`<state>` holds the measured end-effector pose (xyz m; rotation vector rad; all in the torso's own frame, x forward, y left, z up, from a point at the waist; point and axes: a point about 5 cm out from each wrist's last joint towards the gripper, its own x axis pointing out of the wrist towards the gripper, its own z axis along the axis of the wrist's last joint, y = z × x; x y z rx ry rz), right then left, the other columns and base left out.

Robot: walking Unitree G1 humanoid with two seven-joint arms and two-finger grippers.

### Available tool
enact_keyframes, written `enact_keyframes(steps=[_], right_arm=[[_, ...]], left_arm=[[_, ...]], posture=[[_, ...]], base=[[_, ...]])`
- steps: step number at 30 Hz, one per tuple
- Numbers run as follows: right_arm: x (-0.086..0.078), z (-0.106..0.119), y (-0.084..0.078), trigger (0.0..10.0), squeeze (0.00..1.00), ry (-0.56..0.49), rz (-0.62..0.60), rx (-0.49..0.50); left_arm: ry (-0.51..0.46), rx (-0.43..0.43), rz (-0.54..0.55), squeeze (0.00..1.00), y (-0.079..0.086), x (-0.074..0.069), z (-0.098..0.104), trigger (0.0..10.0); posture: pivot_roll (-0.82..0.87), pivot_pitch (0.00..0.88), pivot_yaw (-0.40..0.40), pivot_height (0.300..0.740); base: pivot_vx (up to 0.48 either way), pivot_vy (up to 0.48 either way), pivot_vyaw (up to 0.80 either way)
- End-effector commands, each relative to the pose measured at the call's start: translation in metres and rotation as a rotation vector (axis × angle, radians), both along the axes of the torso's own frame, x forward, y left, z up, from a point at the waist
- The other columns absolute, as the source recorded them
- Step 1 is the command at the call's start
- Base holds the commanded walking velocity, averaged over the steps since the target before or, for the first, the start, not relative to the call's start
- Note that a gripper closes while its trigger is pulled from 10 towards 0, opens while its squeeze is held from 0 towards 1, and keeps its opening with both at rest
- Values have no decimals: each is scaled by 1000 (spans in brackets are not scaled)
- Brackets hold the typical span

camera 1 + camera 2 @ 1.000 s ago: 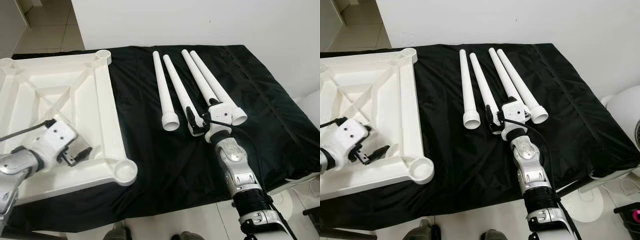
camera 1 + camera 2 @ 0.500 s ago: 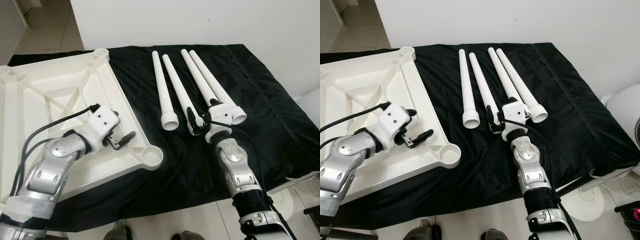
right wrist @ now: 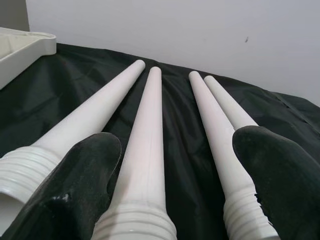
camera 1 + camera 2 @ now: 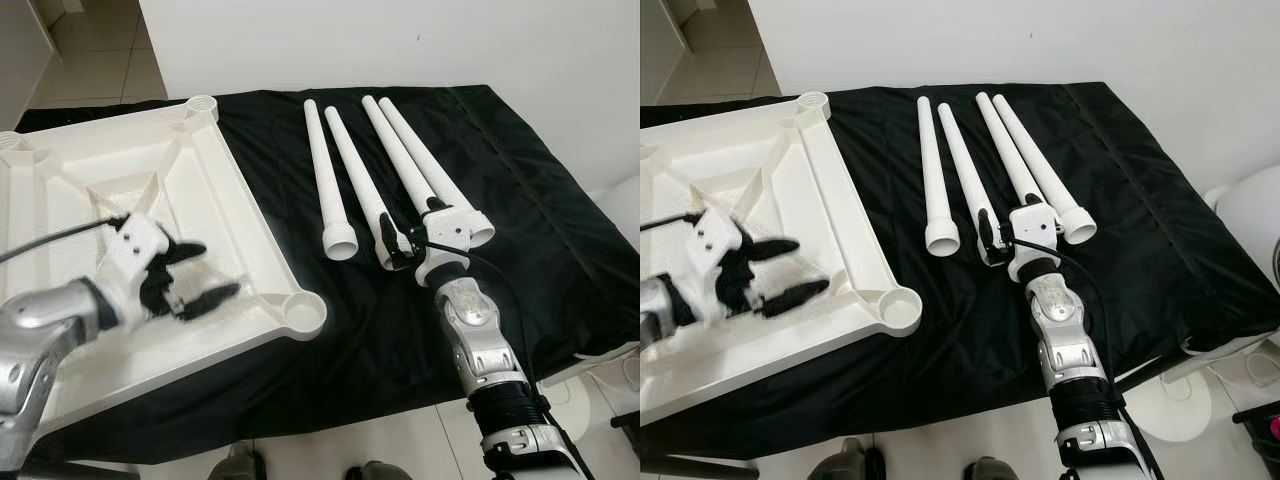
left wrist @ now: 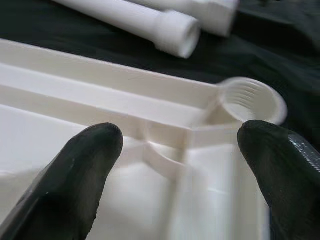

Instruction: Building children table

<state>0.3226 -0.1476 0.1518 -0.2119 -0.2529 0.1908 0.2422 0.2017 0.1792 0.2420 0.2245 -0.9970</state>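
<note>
At lower left, the left gripper [image 4: 190, 278] hung open over the upturned tabletop [image 4: 110, 180]. Mid-frame, the right gripper [image 4: 410, 240] straddled 2 of 4 legs [image 4: 352, 178], open.

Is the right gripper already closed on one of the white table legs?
No: the right gripper is open, its fingers astride the second and third table legs without clamping them.
</note>
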Motion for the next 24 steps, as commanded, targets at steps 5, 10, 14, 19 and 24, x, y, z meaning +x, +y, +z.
enact_keyframes(steps=[5, 10, 14, 19, 24], right_arm=[[1, -3, -1, 10000, 0, 17, -3, -2], [1, -2, 0, 10000, 0, 16, -3, -3], [2, -2, 0, 10000, 0, 14, -5, -2], [2, -1, 0, 10000, 0, 13, -8, -1], [2, -1, -1, 10000, 0, 12, -13, -1]], left_arm=[[87, 69, -68, 0, -6, -12, -15, 10000], [116, 115, 8, 0, -6, -6, -27, 10000], [110, 142, 182, 0, -6, 17, -37, 10000], [135, 127, 234, 0, -9, 24, -39, 10000], [125, 135, 248, 0, -23, 37, -42, 10000]], posture=[[-36, 99, 13, 740], [-38, 99, 13, 740], [-43, 98, 14, 740], [-45, 98, 14, 740], [-58, 101, 23, 740]], base=[[0, 0, 0], [0, 0, 0], [0, 0, 0], [0, 0, 0], [0, 0, 0]])
